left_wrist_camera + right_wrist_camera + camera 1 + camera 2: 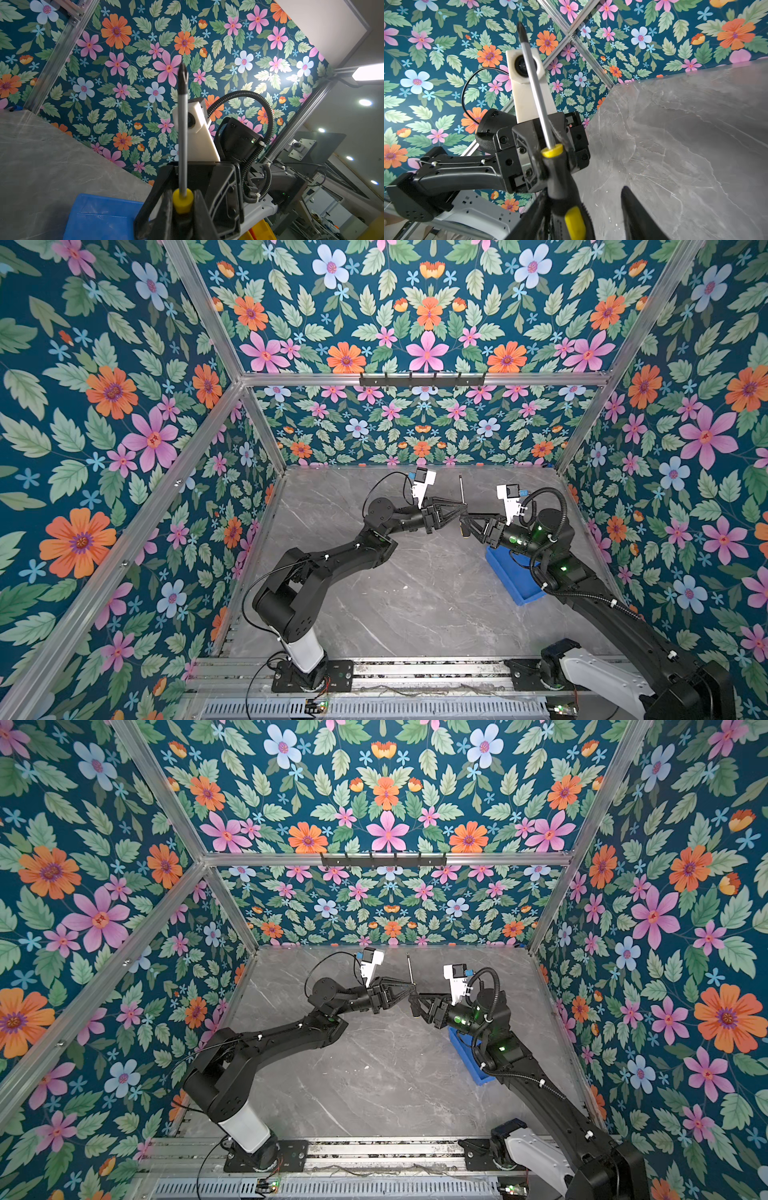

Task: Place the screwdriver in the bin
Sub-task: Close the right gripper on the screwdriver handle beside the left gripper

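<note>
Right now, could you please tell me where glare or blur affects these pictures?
Left wrist view: a lamp throws a white glare patch on the wallpaper, and the screwdriver handle near the lens is soft. Right wrist view: its handle is blurred too. Both top views: even light, no strong glare.

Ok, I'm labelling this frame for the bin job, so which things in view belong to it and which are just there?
In the job: yellow-and-black-handled screwdriver with thin metal shaft, clamped in the left gripper; right gripper, open around its handle; shallow bright-blue plastic bin.
Just there: black hook rail on the back frame; grey marble-look tabletop.
</note>
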